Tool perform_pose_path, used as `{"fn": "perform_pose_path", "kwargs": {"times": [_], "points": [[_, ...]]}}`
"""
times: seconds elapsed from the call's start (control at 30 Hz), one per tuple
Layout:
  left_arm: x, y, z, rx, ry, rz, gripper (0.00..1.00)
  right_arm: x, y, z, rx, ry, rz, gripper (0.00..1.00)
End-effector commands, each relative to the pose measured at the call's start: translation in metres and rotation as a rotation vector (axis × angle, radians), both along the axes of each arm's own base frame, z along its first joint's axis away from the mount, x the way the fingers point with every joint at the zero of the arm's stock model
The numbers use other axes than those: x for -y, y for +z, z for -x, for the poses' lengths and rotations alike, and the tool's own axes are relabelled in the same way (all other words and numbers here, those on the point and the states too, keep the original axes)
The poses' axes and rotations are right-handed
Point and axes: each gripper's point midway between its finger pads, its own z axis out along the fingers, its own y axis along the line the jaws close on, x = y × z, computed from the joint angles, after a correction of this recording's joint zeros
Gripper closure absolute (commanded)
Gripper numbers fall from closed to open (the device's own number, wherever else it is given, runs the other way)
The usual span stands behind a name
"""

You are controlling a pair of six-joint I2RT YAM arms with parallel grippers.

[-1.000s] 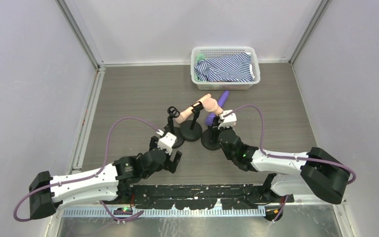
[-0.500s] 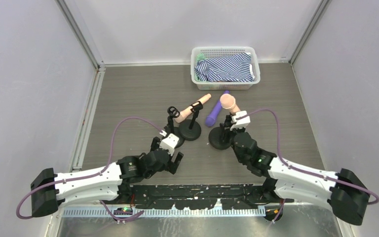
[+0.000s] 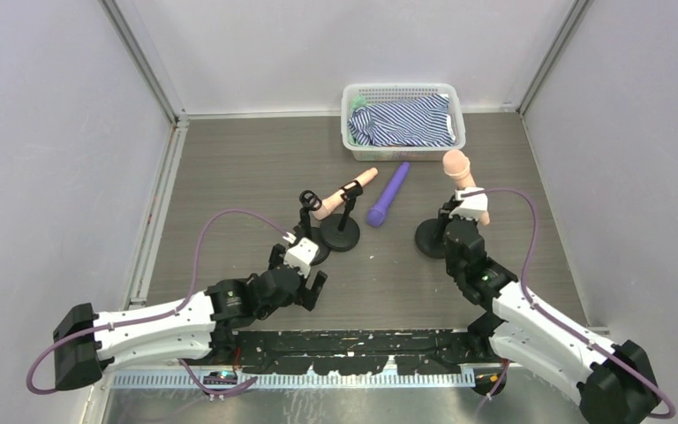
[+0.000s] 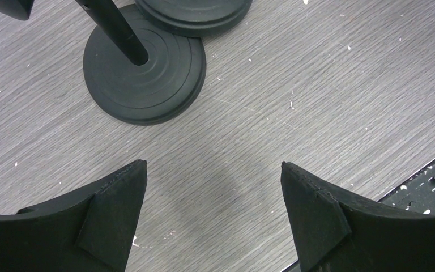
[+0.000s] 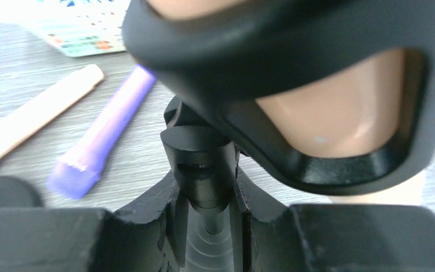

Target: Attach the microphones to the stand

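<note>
Black and spread wide, the left claw point(image 4: 214, 167) hovers over the grey wood-grain desk point(image 3: 247, 168) with nothing in it. The round base of the unfilled black stand point(image 4: 144, 71) sits just ahead of it. Right of that, the middle black stand point(image 3: 342, 233) carries a peach-pink plastic microphone point(image 3: 346, 190) in its clip.

The smooth purple plastic microphone point(image 3: 388, 194) lies loose on the desk, ahead and right of the left claw and ahead and left of the right one. Its long axis runs diagonally, fat head toward the arms and handle toward the white slatted basket point(image 3: 402, 87).

The right claw point(image 5: 205, 201) is clamped on the post of the right-hand black stand point(image 3: 429, 240), whose ring holds the second peach-pink microphone point(image 5: 345, 113). It is nearer the purple one but occupied, so the free left claw probably makes the pickup, closing across that diagonal.
</note>
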Motion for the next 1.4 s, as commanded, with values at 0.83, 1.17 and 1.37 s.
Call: {"fn": "perform_pose_path", "kwargs": {"times": [0.83,1.17,1.37], "points": [[0.003,0.013,-0.002,0.022,0.006,0.048,0.08,0.144,0.07,-0.162,0.166,-0.509,-0.109,0.99],[0.0,0.018,0.0,0.04,-0.001,0.088,0.06,0.148,0.034,-0.237,0.173,-0.424,0.041,0.99],[0.0,0.017,-0.001,0.039,0.005,0.082,0.06,0.142,0.009,-0.246,0.11,-0.374,0.037,0.75]]}}
